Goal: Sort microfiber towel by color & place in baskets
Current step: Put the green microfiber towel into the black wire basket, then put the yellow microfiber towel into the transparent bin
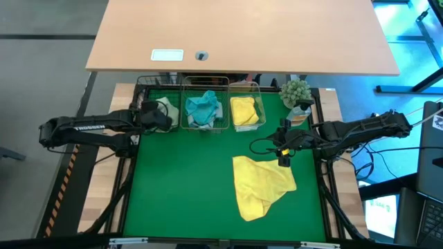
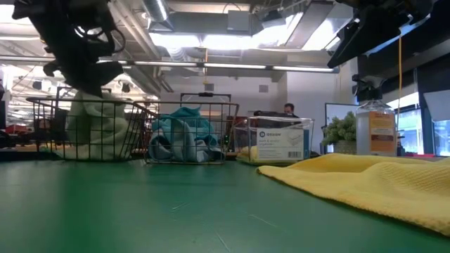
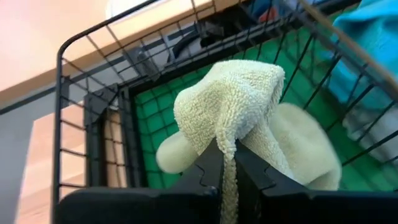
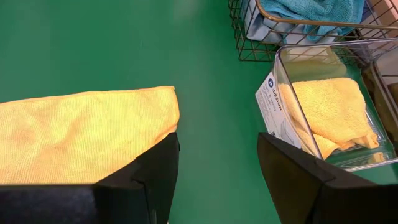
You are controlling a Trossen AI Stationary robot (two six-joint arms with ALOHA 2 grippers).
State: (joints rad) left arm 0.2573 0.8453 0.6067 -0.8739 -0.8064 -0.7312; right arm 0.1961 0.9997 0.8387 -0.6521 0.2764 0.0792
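My left gripper (image 1: 158, 115) is over the black wire basket (image 1: 147, 88) at the table's far left, shut on a pale green towel (image 3: 236, 106). My right gripper (image 4: 217, 146) is open and hovers above the green mat by the far right edge of a yellow towel (image 1: 259, 183), which lies flat on the table. The copper basket (image 1: 204, 84) in the middle holds teal towels (image 1: 203, 108). To its right, a clear labelled box (image 4: 277, 102) holds a folded yellow towel (image 4: 333, 106). My left gripper pinches a raised fold of the pale green towel (image 3: 228, 163) between its two fingers (image 3: 208, 165), coming from above and pointing down into the black basket. The towel bulges out past the fingers, and its lower part (image 2: 95, 133) rests inside the basket.
A small potted plant (image 1: 296, 92) and a bottle (image 2: 373, 130) stand at the table's far right corner, close to my right arm. A wooden desk (image 1: 242, 34) lies beyond the far edge. Green mat (image 1: 180, 187) stretches bare at the near left.
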